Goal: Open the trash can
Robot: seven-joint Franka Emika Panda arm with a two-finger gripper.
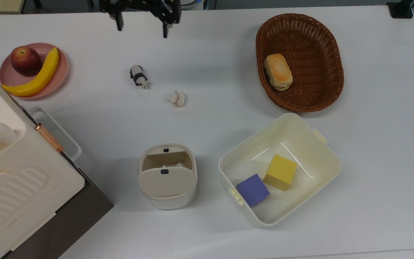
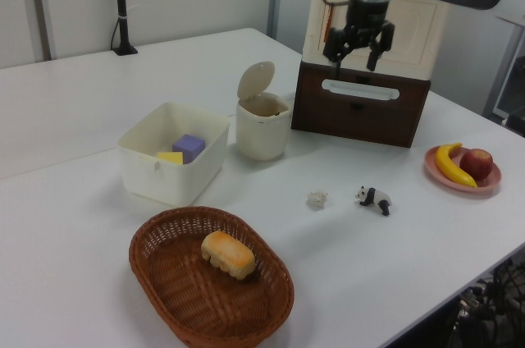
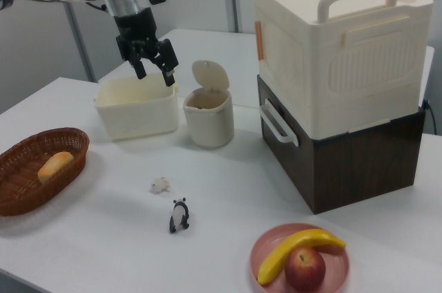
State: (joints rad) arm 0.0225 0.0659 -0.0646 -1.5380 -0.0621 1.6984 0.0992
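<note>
White surface: in the top view, the trash can stands left of centre, lid raised. Light, rigid plastic; likely actuated via its black button. The pincer hangs wide open, empty, well apart.

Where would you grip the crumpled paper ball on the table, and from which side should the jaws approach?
Grip the crumpled paper ball across its middle, coming straight down from above: it is small, roughly round and lies low on the table, apart from the toy panda.
</note>
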